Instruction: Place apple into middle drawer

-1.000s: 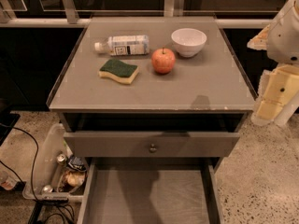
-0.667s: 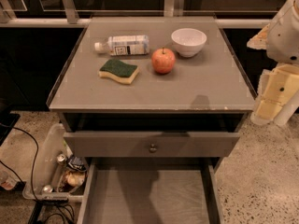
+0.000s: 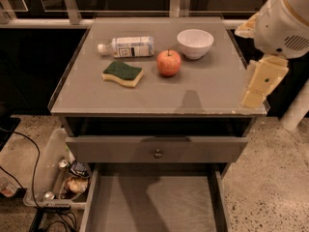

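Note:
The red apple [image 3: 169, 62] with yellowish patches sits upright on the grey cabinet top [image 3: 193, 91], just left of and in front of the white bowl [image 3: 195, 42]. The middle drawer [image 3: 154, 204] is pulled open at the bottom of the view, showing a bare flat grey floor with low side walls. My gripper [image 3: 260, 83], a cream-coloured piece below the white arm head, hangs at the cabinet's right edge. It is well to the right of the apple, apart from it, and holds nothing that I can see.
A plastic bottle [image 3: 126, 47] lies on its side at the back left, with a green-and-yellow sponge [image 3: 122, 73] in front of it. The drawer with the round knob [image 3: 158, 153] is slightly open above the middle drawer. A bin of clutter [image 3: 63, 178] and cables sit on the floor at left.
My arm and gripper have shifted a little left and up, closer to the cabinet's right edge. The apple and the other objects have not moved.

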